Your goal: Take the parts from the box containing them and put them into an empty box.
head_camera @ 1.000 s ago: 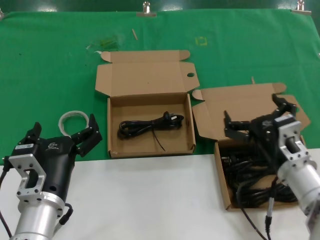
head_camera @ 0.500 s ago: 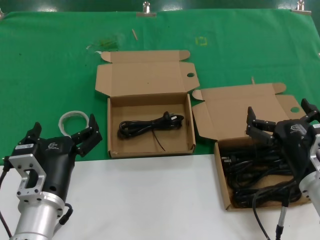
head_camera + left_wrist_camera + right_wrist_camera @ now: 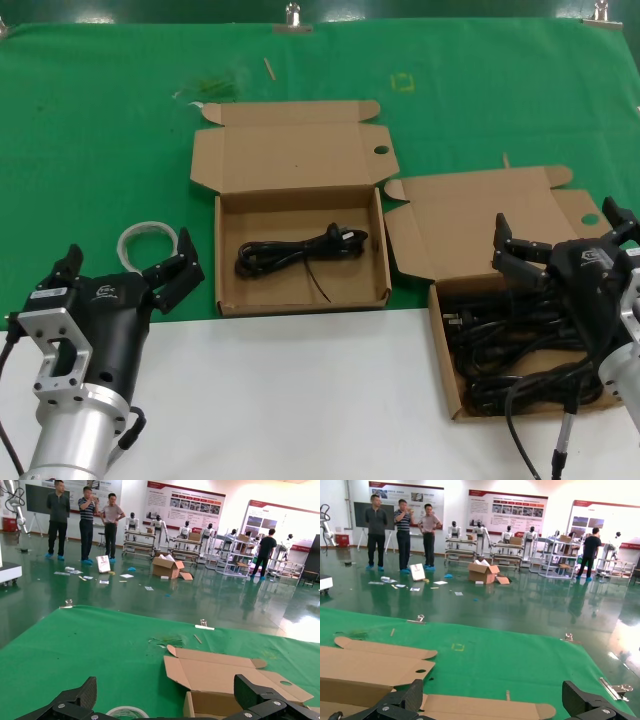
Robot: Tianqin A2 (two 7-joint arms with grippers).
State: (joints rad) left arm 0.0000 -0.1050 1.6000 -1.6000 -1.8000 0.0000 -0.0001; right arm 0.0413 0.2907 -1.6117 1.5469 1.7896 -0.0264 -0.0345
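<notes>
The right gripper (image 3: pixel 560 240) hangs with its jaws spread wide and nothing between them, directly above the skewed shallow brown corrugated cardboard tray (image 3: pixel 441 330) at the bench's right, over the tangled heap of thin black power cords (image 3: pixel 520 350) that fills it. No cord is gripped.

The left gripper (image 3: pixel 125 270) is parked at the near left of the bench, also spread and carrying nothing, just beside a whitish translucent tube ring (image 3: pixel 146 238) lying on the green cloth.

Progress, as judged from the head view: one black coiled cord (image 3: pixel 300 250) lies inside the squarely aligned cardboard tray (image 3: pixel 300 300) at centre, so the receiving tray already holds a single part. The source tray remains heavily loaded, with several cords left to move. The task stands at an early stage, and the right gripper is at rest, open.

Differences between views: only the head view shows both trays' contents. The left wrist view shows the centre tray's raised lid (image 3: pixel 220 667) and a sliver of the ring (image 3: pixel 127 712), but no cords. The right wrist view shows both lids, the finger hole (image 3: pixel 421 670) and the green cloth beyond; the cord heap lies out of its sight.
</notes>
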